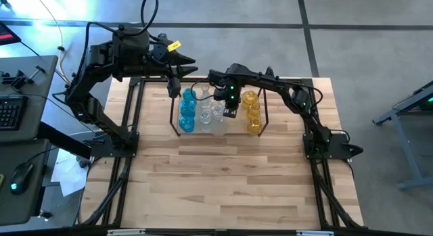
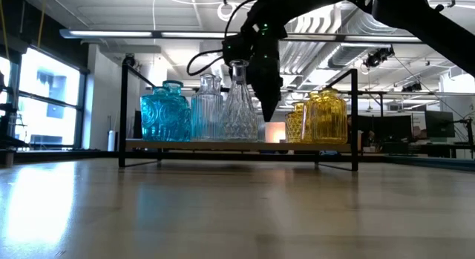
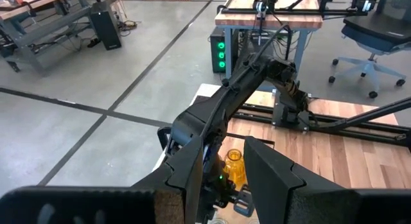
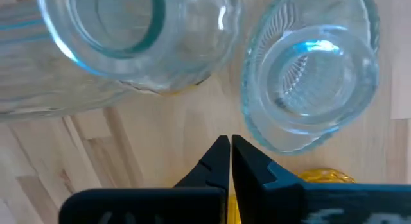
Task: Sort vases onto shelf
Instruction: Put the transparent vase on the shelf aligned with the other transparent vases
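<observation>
Right end effector point(image 4: 230, 149), pressed together, points between ribbed clear glass vases point(image 4: 308, 70).

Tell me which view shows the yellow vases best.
The low view: the yellow vases stand unobstructed at the shelf's right end. The high view shows them small, from above. The left wrist view catches one behind the right arm; the right wrist view shows only a yellow sliver.

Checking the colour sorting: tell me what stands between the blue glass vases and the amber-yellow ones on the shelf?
Clear glass vases, with the shut right gripper hanging beside them, in the low view.
</observation>
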